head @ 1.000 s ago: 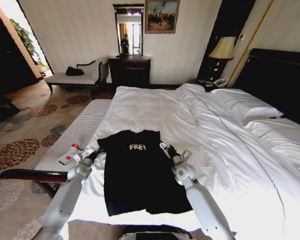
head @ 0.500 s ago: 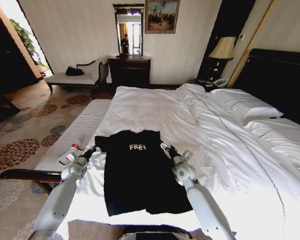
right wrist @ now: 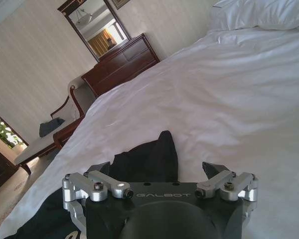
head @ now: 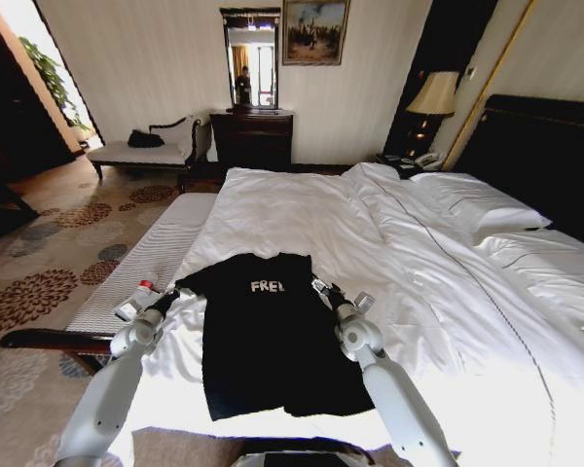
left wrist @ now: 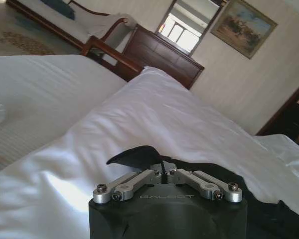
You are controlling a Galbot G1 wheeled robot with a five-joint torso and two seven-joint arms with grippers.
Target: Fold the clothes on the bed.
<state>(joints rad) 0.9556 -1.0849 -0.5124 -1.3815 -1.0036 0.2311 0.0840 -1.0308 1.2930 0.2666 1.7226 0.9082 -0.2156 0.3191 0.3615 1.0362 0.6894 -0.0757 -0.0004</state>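
The clothes [head: 268, 336], one black T-shirt with white "FREE" lettering, lie flat on the near part of the bed [head: 399, 253]. My left gripper [head: 165, 300] is at the shirt's left sleeve and shut on it; the left wrist view shows the left gripper [left wrist: 162, 172] with its fingers together, pinching a tongue of the black fabric [left wrist: 134, 157]. The sleeve is drawn out sideways toward the bed's left edge. My right gripper [head: 321, 290] rests at the right sleeve. In the right wrist view the right gripper [right wrist: 157, 172] is open, with the clothes [right wrist: 149, 157] bunched between its spread fingers.
A pale striped bench [head: 151, 258] runs along the bed's left side with a small white-and-red bottle [head: 134, 300] on it. Pillows [head: 477, 204] and a dark headboard [head: 545, 146] are at the right. A dresser [head: 253, 136] and chaise [head: 141, 151] stand by the far wall.
My left gripper has risen a little, pulling the left sleeve outward. The right arm has stayed where it was.
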